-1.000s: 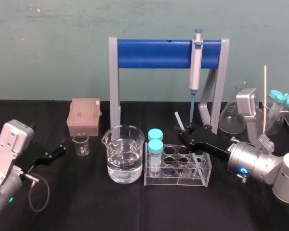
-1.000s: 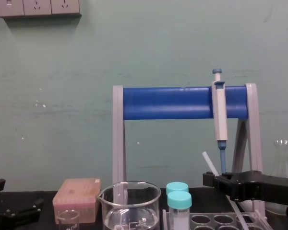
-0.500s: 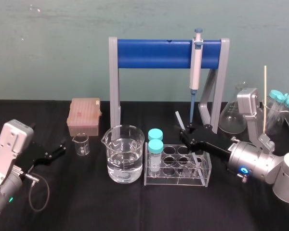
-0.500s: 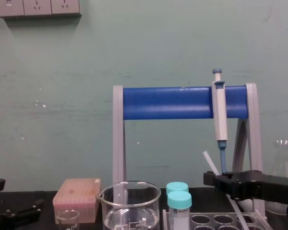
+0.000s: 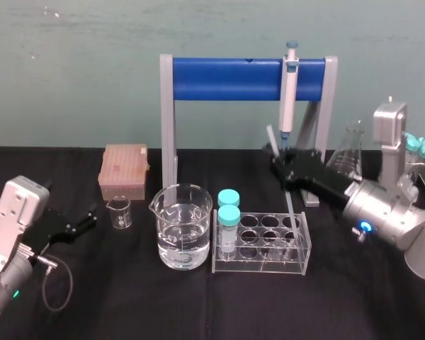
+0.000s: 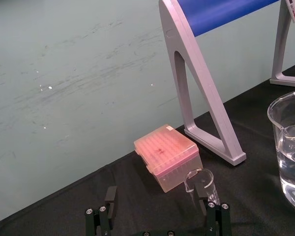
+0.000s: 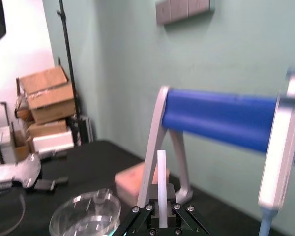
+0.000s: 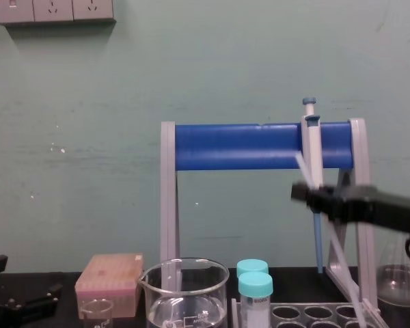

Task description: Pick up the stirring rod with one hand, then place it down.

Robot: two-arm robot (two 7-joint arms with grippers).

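The stirring rod (image 5: 290, 205) is a thin whitish stick held slanted in the air by my right gripper (image 5: 285, 164), which is shut on it below its upper end. Its lower end hangs over the back right of the clear test tube rack (image 5: 261, 268). From the chest view the rod (image 8: 338, 256) slopes down to the right from the gripper (image 8: 304, 194), in front of the blue stand. The right wrist view shows the rod (image 7: 161, 182) rising from between the fingers. My left gripper (image 5: 85, 221) rests open low at the left, fingers apart (image 6: 157, 223).
A blue-barred stand (image 5: 219, 78) carries a hanging pipette (image 5: 288, 92) just behind the right gripper. A water-filled beaker (image 5: 184, 227), two cyan-capped tubes (image 5: 229, 212), a pink tip box (image 5: 124, 170), a small beaker (image 5: 118, 211) and a flask (image 5: 350, 152) stand around.
My right gripper has risen almost straight up, lifting the stirring rod with it. The left arm has not moved.
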